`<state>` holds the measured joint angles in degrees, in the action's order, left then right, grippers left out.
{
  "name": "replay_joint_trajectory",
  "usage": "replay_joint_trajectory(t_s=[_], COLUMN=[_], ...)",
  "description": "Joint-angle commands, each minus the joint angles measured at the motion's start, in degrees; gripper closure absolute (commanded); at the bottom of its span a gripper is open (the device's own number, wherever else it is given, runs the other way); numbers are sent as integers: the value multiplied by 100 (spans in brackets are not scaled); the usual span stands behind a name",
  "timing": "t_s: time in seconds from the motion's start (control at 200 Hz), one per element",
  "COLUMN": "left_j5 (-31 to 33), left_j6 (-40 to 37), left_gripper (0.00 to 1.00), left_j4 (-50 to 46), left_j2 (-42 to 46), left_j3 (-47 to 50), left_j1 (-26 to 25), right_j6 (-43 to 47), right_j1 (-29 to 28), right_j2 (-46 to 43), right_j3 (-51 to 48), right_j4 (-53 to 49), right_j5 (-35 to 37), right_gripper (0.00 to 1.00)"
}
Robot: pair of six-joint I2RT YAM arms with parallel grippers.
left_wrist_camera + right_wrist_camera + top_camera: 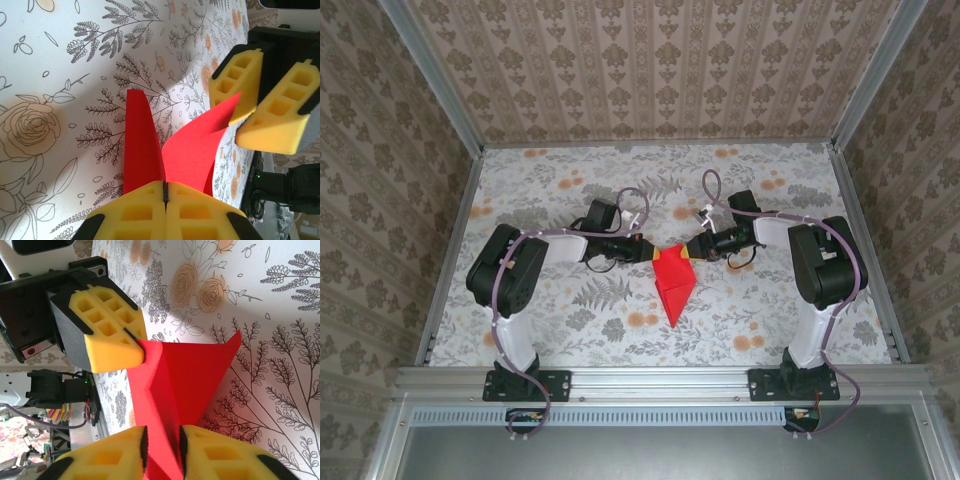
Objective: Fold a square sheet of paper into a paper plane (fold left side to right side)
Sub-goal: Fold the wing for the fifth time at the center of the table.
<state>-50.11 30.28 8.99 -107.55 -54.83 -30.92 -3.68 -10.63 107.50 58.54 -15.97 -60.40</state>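
Note:
The square sheet of paper [673, 290] is bright red and creased into a kite shape, like a paper plane, with its point towards the near edge. Its far edge is lifted off the table. My left gripper [650, 251] is shut on the far left corner. In the left wrist view the pads [165, 186] meet on the red paper [192, 150], and two flaps rise from them. My right gripper [691, 251] is closing on the far right corner. Its pads [162, 440] stand narrowly apart with a raised fold of paper [195, 370] filling the gap.
The floral tabletop [570, 300] is enclosed by patterned walls at the left, right and back. A metal rail [660, 380] with both arm bases runs along the near edge. The two grippers face each other tip to tip over the paper.

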Motion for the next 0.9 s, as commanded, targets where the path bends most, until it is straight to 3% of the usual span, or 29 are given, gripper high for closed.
replay_joint_trajectory(t_s=[0.0, 0.075, 0.18, 0.375, 0.51, 0.66, 0.895], left_j5=[-51, -7, 282, 1446, 2500, 3539, 4475], left_j6=[-185, -218, -482, -1180, -1628, -1857, -1265], left_gripper=[94, 76, 55, 39, 36, 34, 29], left_j4=[-47, -108, -553, -1746, -2589, -3253, -3574], left_j2=[-85, -19, 192, 1001, 1711, 2303, 2163], left_j3=[-176, -202, -322, -535, -592, -548, -598], left_j1=[33, 33, 42, 10, -334, -1193, -2580], right_j6=[95, 69, -88, -710, -1515, -2202, -2913], right_j1=[27, 29, 31, -54, -185, -418, -742], right_j2=[-42, -31, -70, -159, -205, -187, 3], right_j3=[192, 265, 351, 567, 612, 769, 1100], right_j4=[-289, -451, -692, -1212, -1224, -1249, -1188], right_j5=[81, 187, 471, 977, 1319, 1623, 1920], right_gripper=[83, 94, 97, 100, 100, 100, 100])
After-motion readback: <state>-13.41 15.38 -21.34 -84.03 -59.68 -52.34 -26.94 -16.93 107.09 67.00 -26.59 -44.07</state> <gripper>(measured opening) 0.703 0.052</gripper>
